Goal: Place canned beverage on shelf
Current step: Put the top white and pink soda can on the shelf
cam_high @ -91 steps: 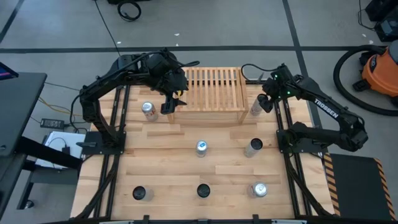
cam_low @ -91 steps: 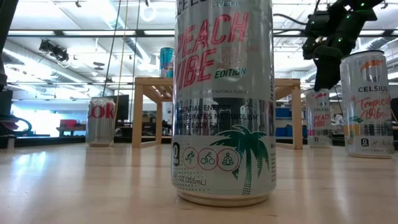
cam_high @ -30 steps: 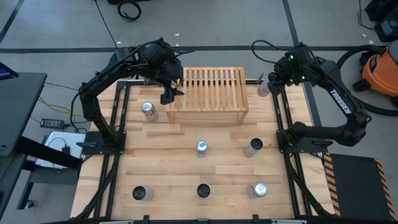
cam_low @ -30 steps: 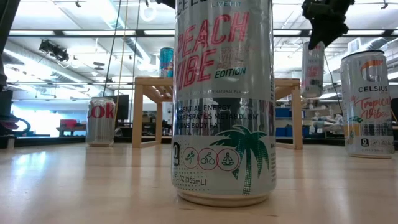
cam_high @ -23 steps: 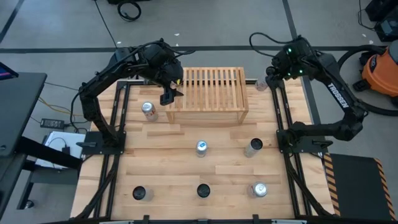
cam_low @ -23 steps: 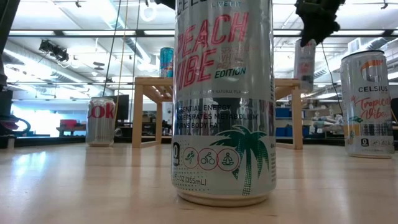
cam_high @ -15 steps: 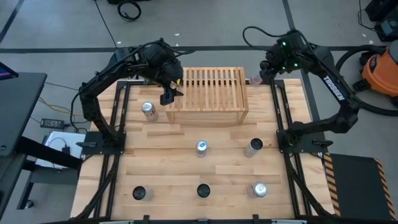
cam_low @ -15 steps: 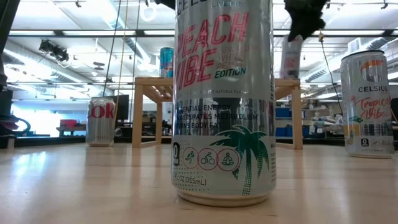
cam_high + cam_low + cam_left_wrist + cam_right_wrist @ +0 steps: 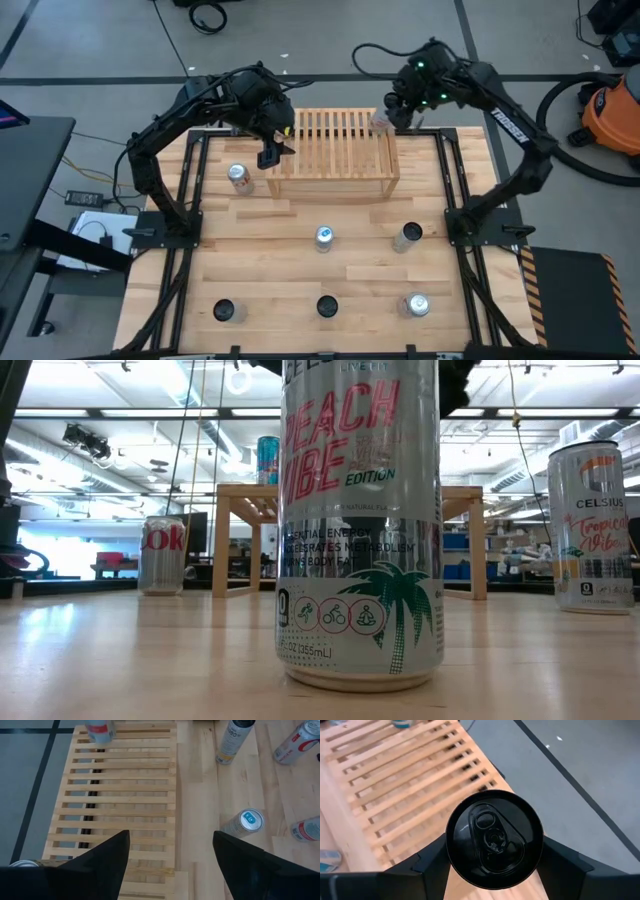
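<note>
Swinging inward from beside the surface, the right end effector [image 9: 385,118] now holds its can [image 9: 494,838] clamped above the shelf's [image 9: 340,140] far right corner, ready to lower. Left end effector [image 9: 268,155] waits spread apart at the shelf's left end.

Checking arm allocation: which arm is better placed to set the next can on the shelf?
Right. The right gripper is shut on a can, held above the shelf at its far right corner. The left gripper is open and empty over the shelf's left end.
</note>
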Controlling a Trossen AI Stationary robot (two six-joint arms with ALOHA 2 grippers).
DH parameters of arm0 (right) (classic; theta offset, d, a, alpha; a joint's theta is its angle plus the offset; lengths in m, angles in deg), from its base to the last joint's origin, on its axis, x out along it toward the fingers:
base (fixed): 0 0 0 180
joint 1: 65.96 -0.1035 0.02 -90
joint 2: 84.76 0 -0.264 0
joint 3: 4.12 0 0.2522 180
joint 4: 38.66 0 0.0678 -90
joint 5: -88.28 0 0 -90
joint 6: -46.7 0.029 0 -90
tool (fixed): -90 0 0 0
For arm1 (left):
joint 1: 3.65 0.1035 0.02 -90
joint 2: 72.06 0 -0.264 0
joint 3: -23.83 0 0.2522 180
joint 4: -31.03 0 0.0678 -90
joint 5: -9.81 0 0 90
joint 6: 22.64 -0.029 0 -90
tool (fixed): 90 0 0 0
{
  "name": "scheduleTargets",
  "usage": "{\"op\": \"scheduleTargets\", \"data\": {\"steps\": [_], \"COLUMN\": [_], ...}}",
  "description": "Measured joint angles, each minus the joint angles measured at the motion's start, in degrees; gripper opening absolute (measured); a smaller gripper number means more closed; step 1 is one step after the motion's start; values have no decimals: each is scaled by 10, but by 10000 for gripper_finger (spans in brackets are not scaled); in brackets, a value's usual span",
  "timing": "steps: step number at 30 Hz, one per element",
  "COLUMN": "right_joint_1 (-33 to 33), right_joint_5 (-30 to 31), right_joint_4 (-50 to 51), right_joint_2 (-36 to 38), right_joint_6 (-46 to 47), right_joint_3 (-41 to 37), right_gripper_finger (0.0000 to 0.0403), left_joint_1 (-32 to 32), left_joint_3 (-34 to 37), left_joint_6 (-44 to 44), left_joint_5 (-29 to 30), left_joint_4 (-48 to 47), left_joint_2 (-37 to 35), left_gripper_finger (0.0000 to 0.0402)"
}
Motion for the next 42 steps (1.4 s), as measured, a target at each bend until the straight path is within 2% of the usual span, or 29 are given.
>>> {"op": "scheduleTargets", "data": {"steps": [14,23,42], "right_joint_1": [-65,-100,-116], "right_joint_5": [0,-16,-36], "right_joint_4": [-52,-122,-212], "right_joint_2": [-80,-101,-142], "right_joint_6": [-5,-8,-1], "right_joint_3": [49,55,54], "right_gripper_finger": [254,254,255], "left_joint_1": [0,0,0], "left_joint_3": [0,0,0], "left_joint_6": [0,1,5], "left_joint_5": [0,0,0], "left_joint_4": [0,0,0], "left_joint_2": [0,0,0], "left_gripper_finger": [288,288,288]}}
